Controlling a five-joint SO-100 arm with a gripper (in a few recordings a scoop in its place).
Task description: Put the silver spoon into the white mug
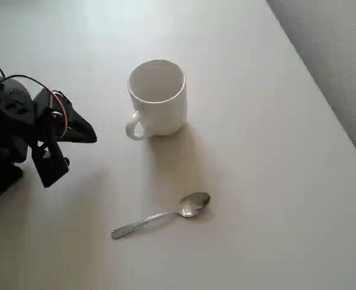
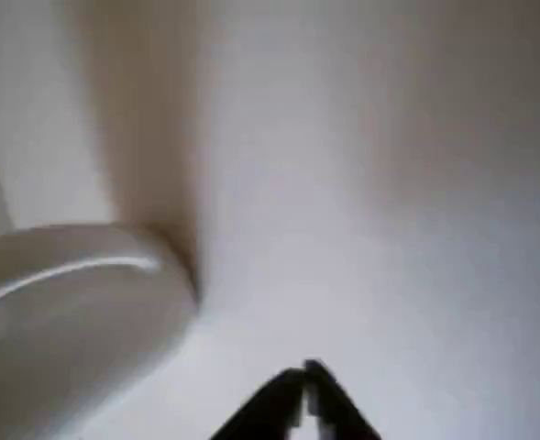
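Note:
The white mug (image 1: 159,99) stands upright on the table, its handle toward the lower left of the overhead view, and it looks empty. Below it and a little to the right lies the silver spoon (image 1: 165,214), flat, with its bowl to the right and its handle running down-left. My black gripper (image 1: 90,136) is left of the mug, pointing right, apart from both things. In the wrist view the gripper (image 2: 304,383) is shut with nothing between its tips, and the blurred mug (image 2: 68,302) sits at the left.
The pale table (image 1: 262,181) runs to an edge at the right, with grey floor (image 1: 341,60) beyond it. The arm's black body (image 1: 8,139) fills the left edge of the overhead view.

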